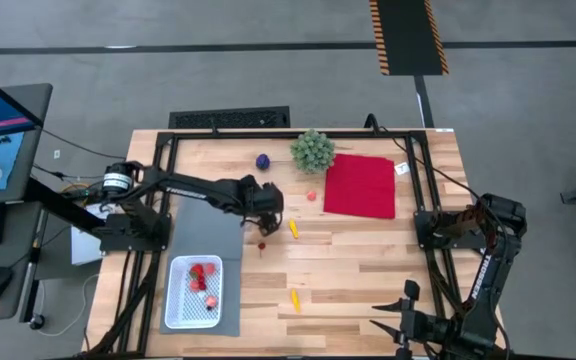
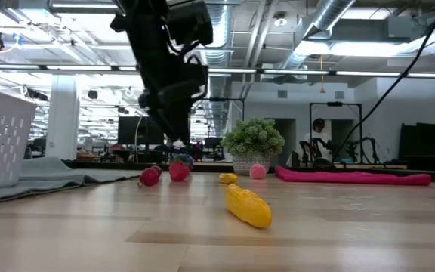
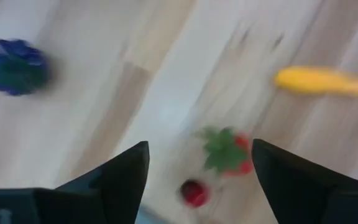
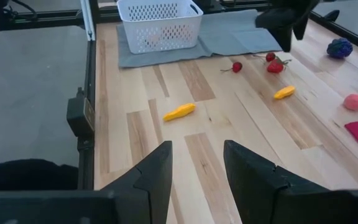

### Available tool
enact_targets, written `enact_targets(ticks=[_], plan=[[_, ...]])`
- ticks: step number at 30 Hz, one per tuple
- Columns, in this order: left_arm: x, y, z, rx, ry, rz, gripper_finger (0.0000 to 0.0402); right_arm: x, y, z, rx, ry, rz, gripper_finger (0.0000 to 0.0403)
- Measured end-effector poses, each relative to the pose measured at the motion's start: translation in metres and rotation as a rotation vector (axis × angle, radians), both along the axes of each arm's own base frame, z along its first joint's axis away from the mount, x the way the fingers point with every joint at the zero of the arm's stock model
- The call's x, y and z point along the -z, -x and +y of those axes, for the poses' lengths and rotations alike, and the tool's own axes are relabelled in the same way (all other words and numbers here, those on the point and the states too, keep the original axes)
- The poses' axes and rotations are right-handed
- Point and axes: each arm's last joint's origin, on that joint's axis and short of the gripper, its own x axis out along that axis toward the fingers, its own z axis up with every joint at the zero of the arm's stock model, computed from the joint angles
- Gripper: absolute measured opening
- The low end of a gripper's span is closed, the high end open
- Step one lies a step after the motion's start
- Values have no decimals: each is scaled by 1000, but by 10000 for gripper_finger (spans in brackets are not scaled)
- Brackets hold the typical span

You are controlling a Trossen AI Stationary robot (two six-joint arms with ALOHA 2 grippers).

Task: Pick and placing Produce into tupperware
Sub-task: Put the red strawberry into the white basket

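My left gripper [image 1: 266,212] hangs open over the middle of the table. Just beneath it lie a red strawberry with green leaves [image 3: 229,152] and a small dark red cherry [image 3: 194,193], neither touched by the fingers. Other produce lies loose on the wood: a purple ball [image 1: 263,161], a pink piece [image 1: 311,196] and two yellow pieces [image 1: 293,229] [image 1: 295,299]. The white tupperware [image 1: 176,300] stands on a grey mat [image 1: 213,225] at the near left, with red pieces inside. My right gripper [image 4: 197,155] waits open at the near right, holding nothing.
A green bushy plant [image 1: 312,150] and a red cloth square [image 1: 360,185] sit at the far side. A black frame [image 1: 423,170] borders the table. Bare wood lies between the near yellow piece and my right gripper.
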Motion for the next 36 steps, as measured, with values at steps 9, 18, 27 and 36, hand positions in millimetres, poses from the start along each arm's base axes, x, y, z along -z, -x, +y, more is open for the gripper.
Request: enact_targets(ticks=[9,18,27,36], plan=[[7,-3,15,-195,73,-53,280,0,0,0,0,-2,-1,169],[46,-13,14,-157,111,87,280,6,1,-1,0,-7,3,169],[51,-10,9,-164,146,157,279,6,1,0,-2,-7,10,169],[50,-8,-4,-131,168,181,221,6,0,-1,-2,-7,10,169]])
